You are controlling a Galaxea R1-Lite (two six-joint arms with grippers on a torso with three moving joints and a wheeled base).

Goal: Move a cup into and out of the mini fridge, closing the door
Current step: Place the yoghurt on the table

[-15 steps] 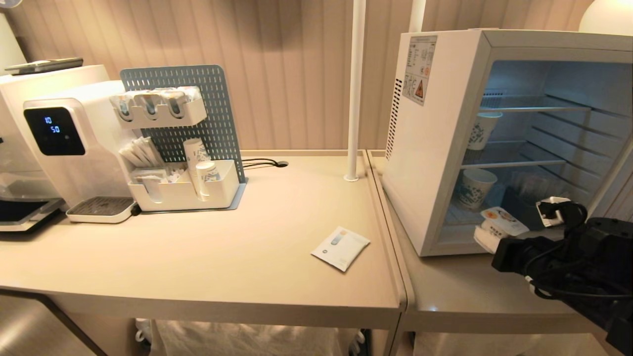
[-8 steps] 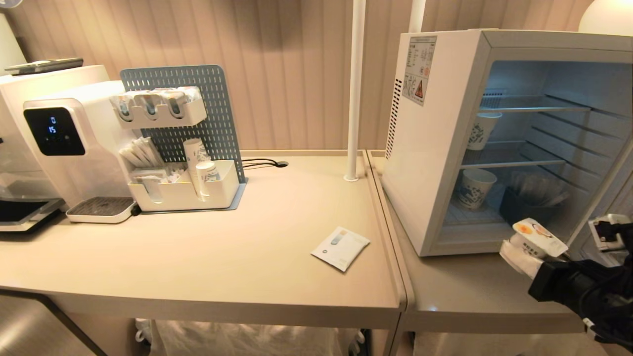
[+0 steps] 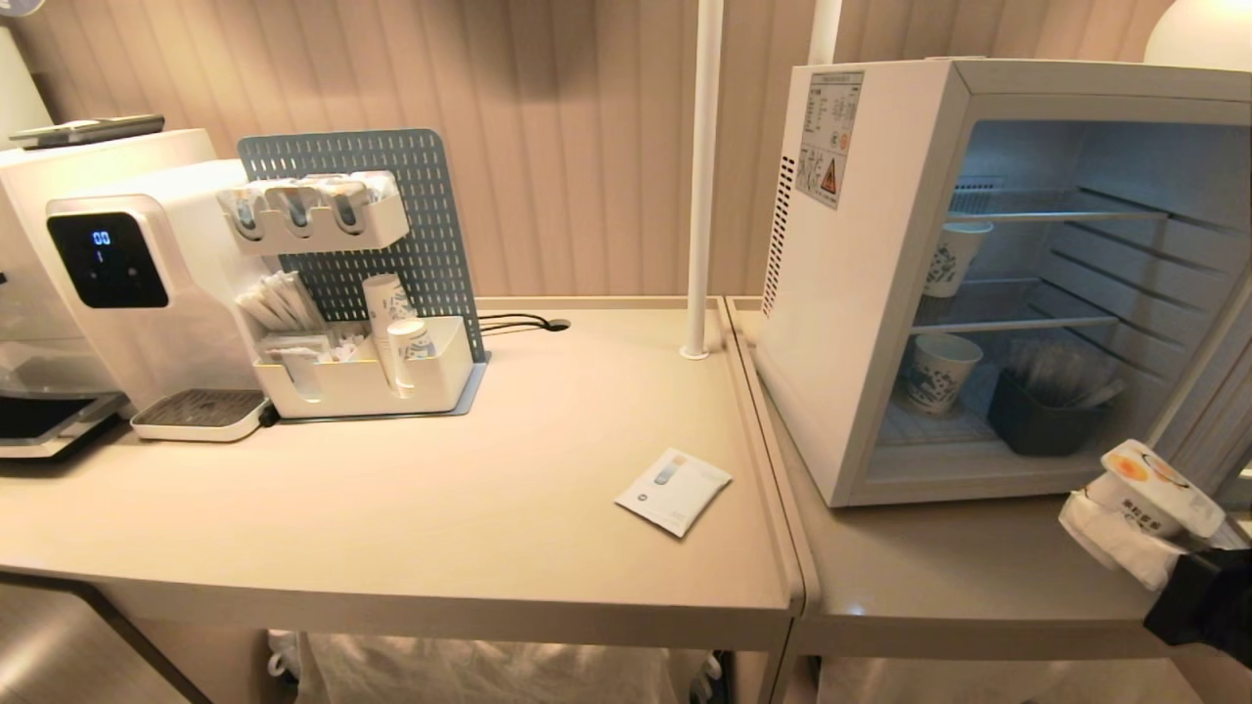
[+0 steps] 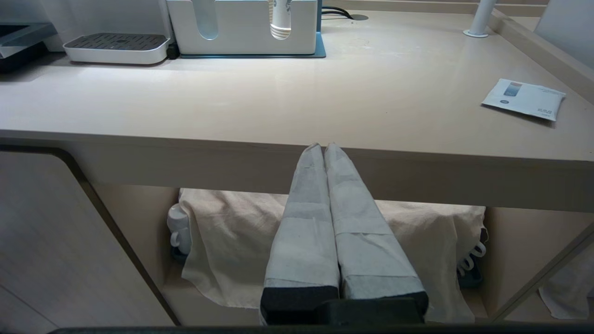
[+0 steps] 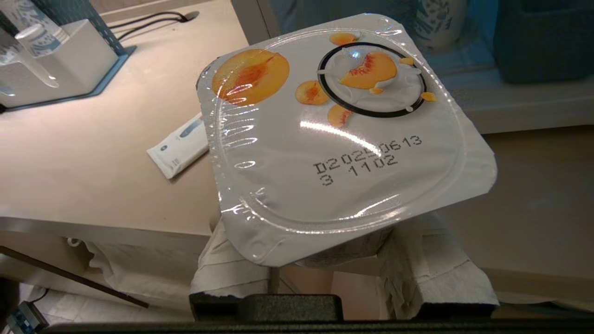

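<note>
The cup (image 3: pixel 1154 494), a small white tub with a peel lid showing orange peach marks (image 5: pixel 334 139), is tilted in the air in front of the mini fridge (image 3: pixel 861 293), just outside its lower right corner. My right gripper (image 3: pixel 1140 523) is shut on the tub's body, its cloth-wrapped fingers (image 5: pixel 431 269) pressed against both sides under the lid. The fridge stands open, and its door (image 3: pixel 1218 411) shows only as a pale strip at the right edge. My left gripper (image 4: pixel 323 148) is shut and empty, parked below the table's front edge.
Two patterned paper cups (image 3: pixel 941 372) (image 3: pixel 954 256) and a dark bin (image 3: pixel 1047 420) sit on the fridge shelves. A flat white sachet (image 3: pixel 673 491) lies on the table near its right edge. A drinks machine (image 3: pixel 127 293), an organiser (image 3: pixel 362 362) and a white pole (image 3: pixel 702 196) stand further back.
My right gripper has drawn back from the fridge's lower opening, towards the right and the front, carrying the cup with it. The left arm has not moved.
</note>
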